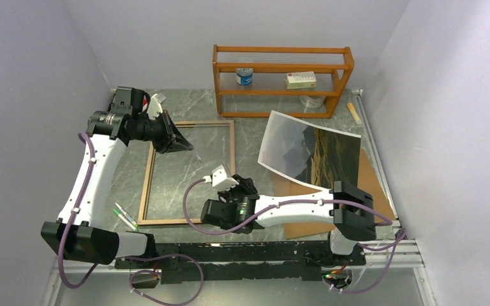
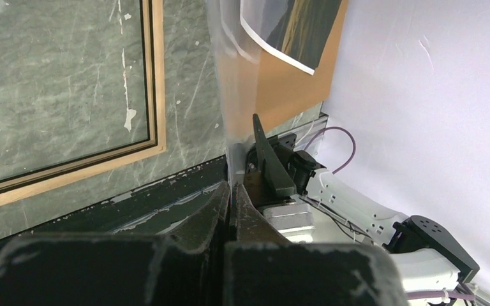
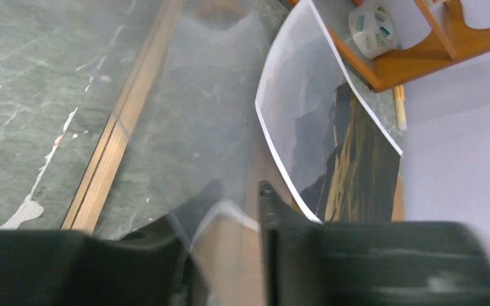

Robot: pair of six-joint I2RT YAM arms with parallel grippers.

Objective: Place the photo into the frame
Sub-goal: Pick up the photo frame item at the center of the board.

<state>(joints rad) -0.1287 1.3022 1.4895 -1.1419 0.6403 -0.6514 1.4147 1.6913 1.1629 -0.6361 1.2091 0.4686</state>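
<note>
**Two arms at a clear sheet, with the photo lying beside the frame**

We see a green marbled surface (image 1: 258, 131) from above. The frame (image 1: 147, 185) lies flat on it, left of centre, with its light wood side up and the stone showing inside it.

The photo (image 1: 312, 150) is well to the right of the frame and does not touch it. It lies picture side up, showing grey mountains and a tan hillside. Its near part rests on brown cardboard (image 1: 373, 185), and its left edge curls up off the surface. Behind it, an orange-brown rack (image 1: 281, 50) stands against the back wall.

The left gripper (image 1: 177, 141) reaches over the frame's far left corner. In its wrist view the fingers meet, pinching the edge of a clear sheet (image 2: 230, 95) that rises between them.

The right gripper (image 1: 241, 183) sits just past the middle of the frame's right side, pointing away from the bases. In its wrist view the same clear sheet runs between its fingers. A gap shows there, but the view is blurred, and we cannot tell whether the fingers clamp the sheet.

Neither gripper touches the photo.
</note>
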